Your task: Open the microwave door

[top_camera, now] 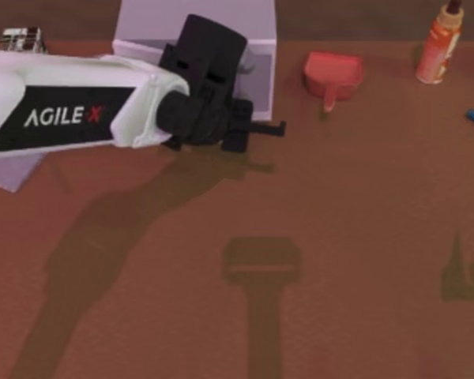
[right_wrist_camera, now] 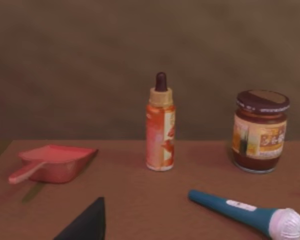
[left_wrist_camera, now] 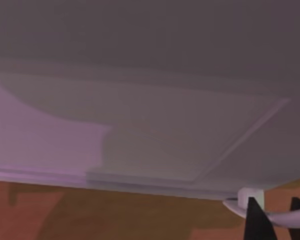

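Left arm (top_camera: 71, 114), white with AGILE X lettering, fills the upper left of the top view, reaching in from the left edge; its black left pincer (top_camera: 221, 130) sits at upper centre, right against the front of the microwave (top_camera: 196, 24). Cannot tell if the pincer is open or closed; black finger tips (left_wrist_camera: 257, 220) show low right in the left wrist view, beside a small white handle piece (left_wrist_camera: 250, 196).

Microwave at top centre of the top view, long axis left-right, front facing the lower edge of the frame. Microwave door (left_wrist_camera: 155, 135) fills the left wrist view as a grey panel with a lilac patch at its left; whether it stands ajar I cannot tell.

Around it on the brown surface (top_camera: 340, 237): red scoop (top_camera: 332, 76) just right of the microwave, orange dropper bottle (top_camera: 440, 43) upper right, teal microphone (right_wrist_camera: 247, 214), brown jar (right_wrist_camera: 260, 131). Arm and pincer cover most of the microwave front. Right pincer not seen in the top view.
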Controlling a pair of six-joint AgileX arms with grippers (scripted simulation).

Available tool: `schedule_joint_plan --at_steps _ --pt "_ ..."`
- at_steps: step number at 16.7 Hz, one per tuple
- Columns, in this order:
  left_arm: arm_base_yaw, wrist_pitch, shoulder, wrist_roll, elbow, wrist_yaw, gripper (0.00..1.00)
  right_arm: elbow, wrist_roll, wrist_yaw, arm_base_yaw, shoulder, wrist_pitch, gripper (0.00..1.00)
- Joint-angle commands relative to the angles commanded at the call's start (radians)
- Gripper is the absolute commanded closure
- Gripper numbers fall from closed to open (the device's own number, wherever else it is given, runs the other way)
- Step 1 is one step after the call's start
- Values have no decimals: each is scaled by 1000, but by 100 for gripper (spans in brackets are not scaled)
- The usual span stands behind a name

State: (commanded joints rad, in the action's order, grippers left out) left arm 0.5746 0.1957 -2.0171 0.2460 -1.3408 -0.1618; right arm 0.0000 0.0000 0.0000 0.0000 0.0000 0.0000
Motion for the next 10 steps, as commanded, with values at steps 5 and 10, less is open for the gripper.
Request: schedule_joint_plan --at_steps 5,10 --pt "-16 -18 25 -39 35 22 100 0 0 0 0 0 0 0" --pt "-20 -21 29 -49 45 27 100 0 0 0 0 0 0 0"
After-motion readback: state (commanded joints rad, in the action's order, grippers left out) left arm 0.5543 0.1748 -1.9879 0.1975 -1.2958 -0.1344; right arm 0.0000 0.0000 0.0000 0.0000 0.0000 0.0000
